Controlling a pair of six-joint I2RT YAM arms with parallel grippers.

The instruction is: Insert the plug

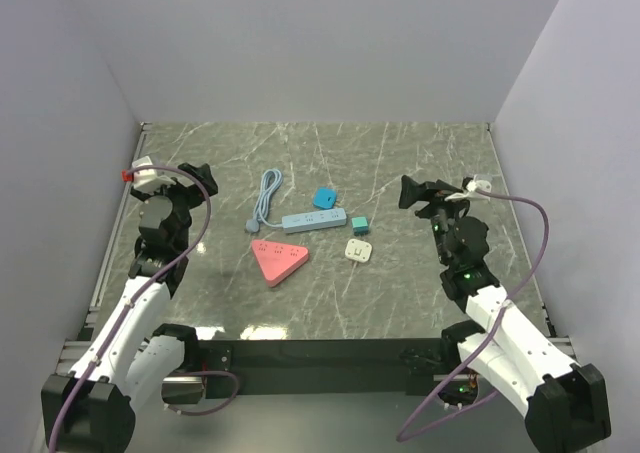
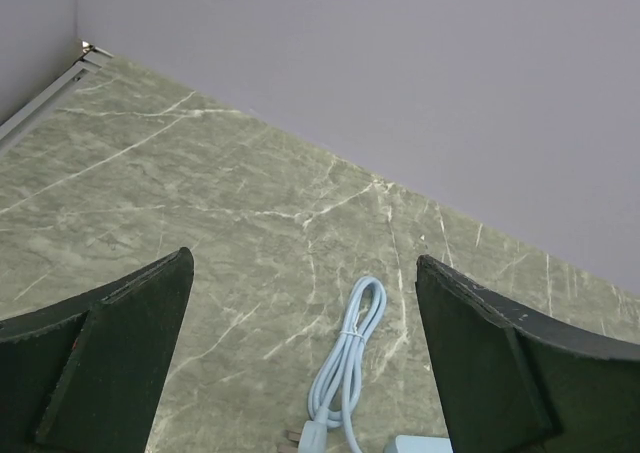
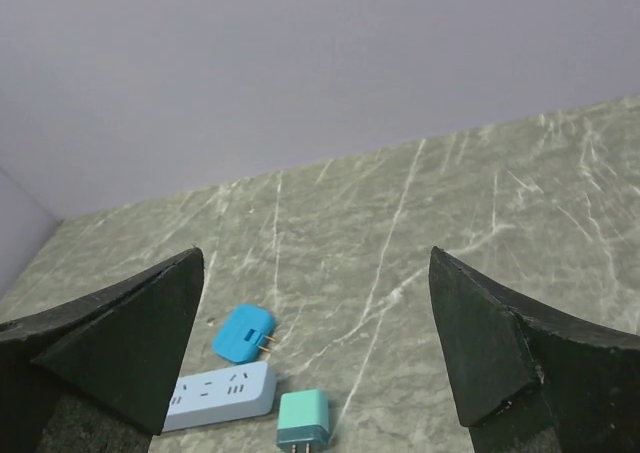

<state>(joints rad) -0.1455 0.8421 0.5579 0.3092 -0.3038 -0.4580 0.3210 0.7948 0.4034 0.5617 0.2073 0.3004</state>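
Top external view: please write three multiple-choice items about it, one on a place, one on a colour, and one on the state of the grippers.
1. Where does the pink triangular socket lie from the light blue power strip?
A. nearer the robot
B. against the back wall
C. on top of it

2. What colour is the square adapter to the right of the pink triangular socket?
A. red
B. black
C. white

3. How do the left gripper and the right gripper stand?
A. both shut on plugs
B. both open, holding nothing
C. one open, one shut

Answers:
1 A: it lies lower in the top view, toward the robot.
2 C: it shows plainly white.
3 B: each wrist view shows a wide, empty gap.
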